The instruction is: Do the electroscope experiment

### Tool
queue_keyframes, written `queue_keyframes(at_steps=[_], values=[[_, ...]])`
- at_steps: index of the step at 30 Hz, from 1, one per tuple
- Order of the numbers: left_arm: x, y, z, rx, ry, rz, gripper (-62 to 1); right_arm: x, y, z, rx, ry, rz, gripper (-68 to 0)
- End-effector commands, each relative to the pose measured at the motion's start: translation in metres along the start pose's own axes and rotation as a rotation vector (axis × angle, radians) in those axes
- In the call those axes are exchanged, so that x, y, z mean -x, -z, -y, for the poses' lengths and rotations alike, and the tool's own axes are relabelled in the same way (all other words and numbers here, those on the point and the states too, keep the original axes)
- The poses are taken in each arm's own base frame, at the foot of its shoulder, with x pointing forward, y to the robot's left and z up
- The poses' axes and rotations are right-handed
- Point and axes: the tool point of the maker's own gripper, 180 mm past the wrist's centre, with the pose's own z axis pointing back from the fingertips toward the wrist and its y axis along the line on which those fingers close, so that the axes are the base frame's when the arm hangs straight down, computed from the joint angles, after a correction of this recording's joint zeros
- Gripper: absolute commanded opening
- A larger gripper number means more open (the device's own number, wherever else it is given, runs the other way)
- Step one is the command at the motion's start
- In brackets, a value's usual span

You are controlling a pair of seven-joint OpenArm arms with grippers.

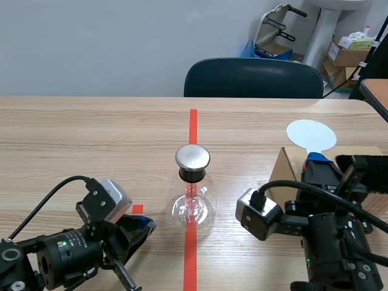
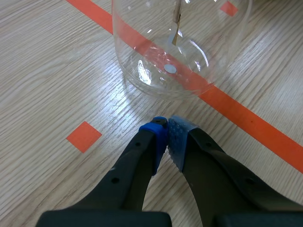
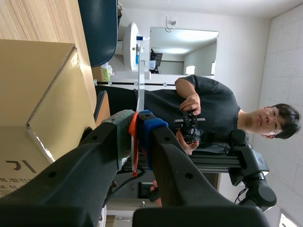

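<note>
A wooden worktop point(image 1: 73, 139) is seen under both tools, and a dark chair point(image 1: 253, 77) is placed at its far edge, well ahead of them. A person point(image 3: 208, 109) is seen far ahead of the right tool point(image 3: 137, 124), with a small black device held in both hands. A cardboard box point(image 1: 290, 168) is set just beside the right tool. A round glass flask point(image 1: 193, 206), topped by a metal cap point(image 1: 193, 157), is stood on the orange tape line just ahead of the left tool point(image 2: 168, 131) and is not touched by it. A thin strip point(image 2: 176, 28) is hung inside the flask. The left tool is clenched on nothing. The right tool is clamped on the thin handle of a white paddle point(image 1: 311, 134), whose round disc is raised beyond the tool.
</note>
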Motion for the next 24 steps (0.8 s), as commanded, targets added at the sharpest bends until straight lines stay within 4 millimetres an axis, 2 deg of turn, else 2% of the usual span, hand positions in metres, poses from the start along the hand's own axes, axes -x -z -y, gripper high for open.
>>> queue_keyframes(at_steps=[1, 11, 18, 24], values=[[-0.006, 0.002, 0.001, 0.003, -0.005, 0.023, -56.9, 0.001, 0.003, 0.011, 0.036, 0.007, 0.000, -66.6], [-0.006, 0.002, 0.001, 0.003, -0.005, 0.023, -56.9, -0.007, 0.003, 0.014, 0.051, 0.012, 0.050, -66.6], [-0.006, 0.002, 0.001, 0.003, -0.005, 0.023, -56.9, -0.024, 0.000, 0.026, 0.117, 0.048, 0.144, -66.6], [-0.006, 0.002, 0.001, 0.003, -0.005, 0.023, -56.9, -0.042, -0.004, 0.027, 0.119, 0.041, 0.247, -66.6]])
